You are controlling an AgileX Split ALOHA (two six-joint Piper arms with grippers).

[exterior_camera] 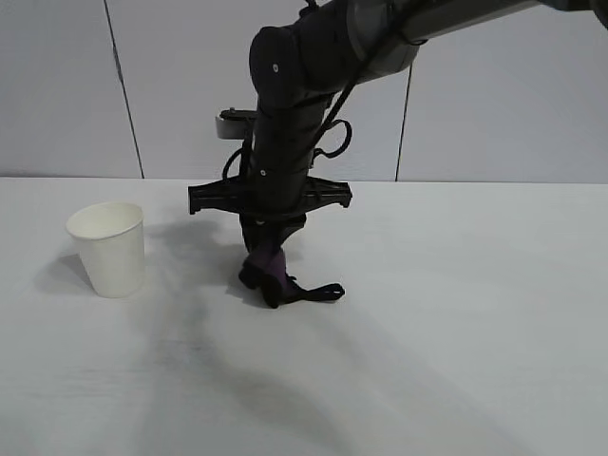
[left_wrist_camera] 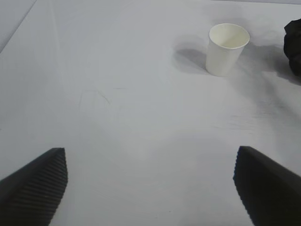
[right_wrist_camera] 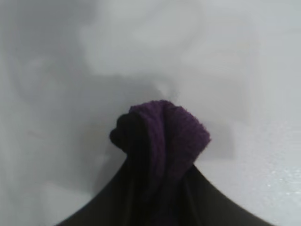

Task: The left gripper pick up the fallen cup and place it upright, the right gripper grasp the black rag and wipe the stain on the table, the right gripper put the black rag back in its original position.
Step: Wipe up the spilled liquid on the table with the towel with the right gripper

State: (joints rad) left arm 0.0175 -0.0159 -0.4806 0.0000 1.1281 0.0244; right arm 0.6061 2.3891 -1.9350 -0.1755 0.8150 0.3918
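The right claw point(exterior_camera: 269, 275) points steeply down near the middle of the white surface point(exterior_camera: 456, 313), its fingers pinching the black rag point(exterior_camera: 275, 277). The rag hangs bunched between the fingertips, purple cloth showing among the black, and its lower end touches the surface. A thin black strap loop point(exterior_camera: 318, 293) trails out from the bundle and lies flat on the surface on the side away from the cup. In the right wrist view the purple fold of the rag point(right_wrist_camera: 162, 141) bulges out past the dark fingers closed around it.

The white paper cup point(exterior_camera: 107, 247) stands upright with its mouth up, well apart from the right claw, toward the exterior view's left. Its shadow falls on the surface beside it.

The left claw point(left_wrist_camera: 150, 183) is spread wide, both ribbed fingertips point(left_wrist_camera: 40, 181) showing at the edges of its own wrist view with bare surface between them. It pinches nothing. The cup point(left_wrist_camera: 226, 49) stands well ahead of it, and a dark edge of the rag point(left_wrist_camera: 294, 44) shows to the right of the cup.

No brand, label or writing can be read on the cup, the rag or the arms. I cannot make out a stain on the surface.

Counted: one cup, one rag, two claws.
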